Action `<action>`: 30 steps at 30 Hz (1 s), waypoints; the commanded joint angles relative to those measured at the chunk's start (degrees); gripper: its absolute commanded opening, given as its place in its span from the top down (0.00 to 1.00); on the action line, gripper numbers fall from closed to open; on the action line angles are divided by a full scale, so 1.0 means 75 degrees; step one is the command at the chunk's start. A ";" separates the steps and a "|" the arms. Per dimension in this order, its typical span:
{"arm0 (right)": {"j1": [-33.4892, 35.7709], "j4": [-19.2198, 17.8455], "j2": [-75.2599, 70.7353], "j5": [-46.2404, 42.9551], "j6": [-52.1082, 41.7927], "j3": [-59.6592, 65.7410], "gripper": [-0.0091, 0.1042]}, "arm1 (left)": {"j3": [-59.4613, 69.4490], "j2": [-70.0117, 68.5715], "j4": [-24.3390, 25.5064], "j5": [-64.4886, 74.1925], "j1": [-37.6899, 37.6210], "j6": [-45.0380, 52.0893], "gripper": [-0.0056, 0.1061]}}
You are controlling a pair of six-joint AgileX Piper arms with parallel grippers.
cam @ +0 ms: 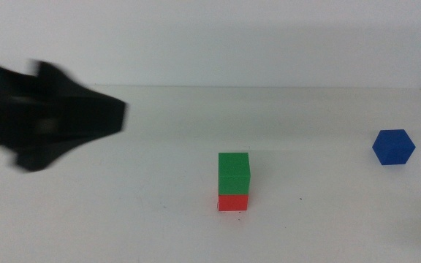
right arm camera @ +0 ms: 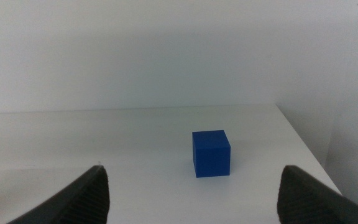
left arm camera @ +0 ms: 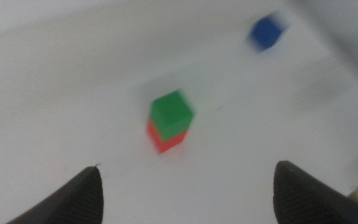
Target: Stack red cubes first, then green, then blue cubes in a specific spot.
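Observation:
The green cube point(cam: 234, 172) sits on top of the red cube point(cam: 233, 202) at the table's middle front. The stack also shows in the left wrist view, green cube point(left arm camera: 171, 113) on red cube point(left arm camera: 165, 140). The blue cube point(cam: 393, 147) stands alone at the right of the table; it shows blurred in the left wrist view point(left arm camera: 265, 32) and sharp in the right wrist view point(right arm camera: 211, 153). My left gripper point(cam: 119, 115) is open and empty, up at the left, well away from the stack. My right gripper point(right arm camera: 191, 186) is open and empty, facing the blue cube, out of the middle view.
The white table point(cam: 196, 234) ends at a far edge against a pale wall. Its right edge point(right arm camera: 303, 143) runs close beside the blue cube. A few tiny dark specks lie near the stack.

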 commanded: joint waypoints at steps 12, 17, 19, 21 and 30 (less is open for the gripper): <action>-0.0065 -0.0020 -0.0033 -0.0073 -0.0078 0.0026 0.16 | 0.0178 -0.0698 -0.0279 -0.0064 -0.0018 0.0087 0.11; -0.0065 -0.0049 -0.0033 -0.0720 0.0157 -0.0230 0.16 | 0.0178 -0.0698 -0.0279 -0.0120 -0.0018 0.0087 0.11; -0.0065 -0.0033 0.0539 -0.0134 0.0157 -0.1038 0.16 | 0.0178 -0.0698 -0.0279 -0.0151 -0.0018 0.0087 0.11; -0.0065 0.0008 0.1492 0.0893 0.0157 -0.2157 0.16 | 0.0178 -0.0698 -0.0279 -0.0151 -0.0018 0.0087 0.11; -0.0065 0.0404 0.5296 0.4586 0.0261 -0.6088 0.16 | 0.0178 -0.0698 -0.0279 -0.0151 -0.0018 0.0087 0.11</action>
